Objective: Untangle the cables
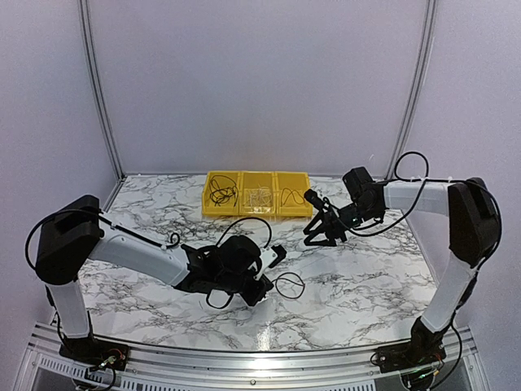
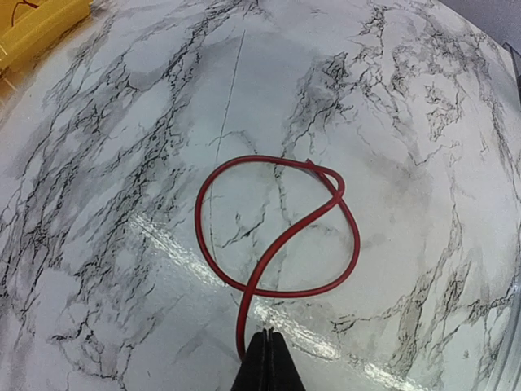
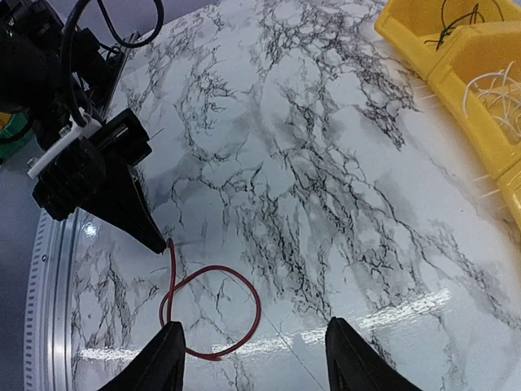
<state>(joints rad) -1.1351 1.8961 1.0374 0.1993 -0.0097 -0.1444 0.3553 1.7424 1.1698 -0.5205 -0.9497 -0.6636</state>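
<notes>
The red cable [image 2: 269,158] lay on the marble table [image 1: 366,285] about midway along its width and nearer the front edge than the back, curled into one loose loop that crossed over itself twice. The other cables, black ones and a pale bunch, sat in the yellow bins [image 1: 281,210] by the back edge. The likely trouble was a pull that drew the loop tight into a knot instead of opening it, since only one end was being worked. The end might also slip free, because it ran in just beside the closed tips, not plainly between them. The left gripper [image 2: 267,336] was shut tight at that end with its tips down at the table, and I could not tell whether the cable was truly pinched. The right gripper [image 3: 256,358] hovered behind and to the right of the loop with its fingers [image 3: 167,362] open. It held nothing and touched nothing.
</notes>
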